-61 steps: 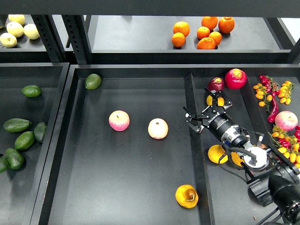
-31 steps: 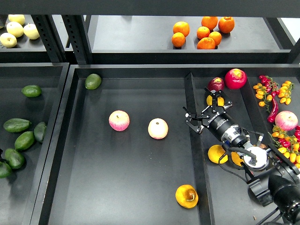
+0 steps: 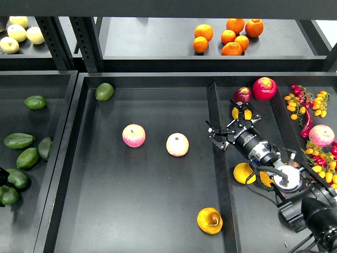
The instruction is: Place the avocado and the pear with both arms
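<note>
So the right gripper (image 3: 230, 128) is seen hanging over the divider between the big middle tray (image 3: 131, 211) and the right-hand tray (image 3: 279, 113), jaws spread wide with nothing pinched between them. A small yellow fruit (image 3: 235, 112) is tucked right behind the jaws, so it could be mistaken for something held, but no contact can be made out. My guess is the arm is parked there because both trays can be reached from that spot.

The pear (image 3: 209, 220) is found well below the jaws and a bit left of them, near the front edge of the middle tray, lying on its side with the dark dimple showing. Two pinkish apples (image 3: 177, 144) are sat left of the jaws in the same tray, the nearer one fairly close, and a rounder bright green avocado (image 3: 104, 91) is up in the far left corner.

The avocado (image 3: 19, 140) is way off left of the jaws, in the left tray (image 3: 52, 84) with a bunch of other dark green ones. Which exact one is meant is a judgement call.

The left gripper isn't really shown, only a dark sliver at the left edge, so its jaws can't be judged.

Oranges (image 3: 231, 37) are kept on the back shelf, pale fruit (image 3: 18, 32) far left.
</note>
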Controlling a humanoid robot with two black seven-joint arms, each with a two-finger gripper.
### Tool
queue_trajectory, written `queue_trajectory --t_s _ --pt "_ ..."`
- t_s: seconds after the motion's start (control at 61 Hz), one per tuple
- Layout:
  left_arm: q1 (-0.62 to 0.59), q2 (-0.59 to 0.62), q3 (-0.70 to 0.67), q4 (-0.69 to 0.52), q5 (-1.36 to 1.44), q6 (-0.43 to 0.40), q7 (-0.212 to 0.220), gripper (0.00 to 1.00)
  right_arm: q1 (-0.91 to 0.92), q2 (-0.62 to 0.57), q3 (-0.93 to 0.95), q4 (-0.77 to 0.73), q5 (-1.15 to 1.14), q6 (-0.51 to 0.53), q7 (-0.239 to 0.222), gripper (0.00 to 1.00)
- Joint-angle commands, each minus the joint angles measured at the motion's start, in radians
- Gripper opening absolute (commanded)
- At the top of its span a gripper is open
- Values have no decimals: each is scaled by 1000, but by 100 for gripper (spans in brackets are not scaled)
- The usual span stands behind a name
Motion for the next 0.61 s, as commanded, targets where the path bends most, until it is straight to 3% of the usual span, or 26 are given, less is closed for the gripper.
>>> queue_trajectory --t_s 0.0,0.295,0.59 --pt "0 0 -4 -1 0 0 0 78 0 0 0 0 0 0 0 100" --pt "-7 -2 -16 -11 -2 0 0 91 0 0 -2 0 0 0 0 100" --pt "-38 -19 -207 -42 -3 0 0 90 0 0 -3 -4 0 0 -2 100"
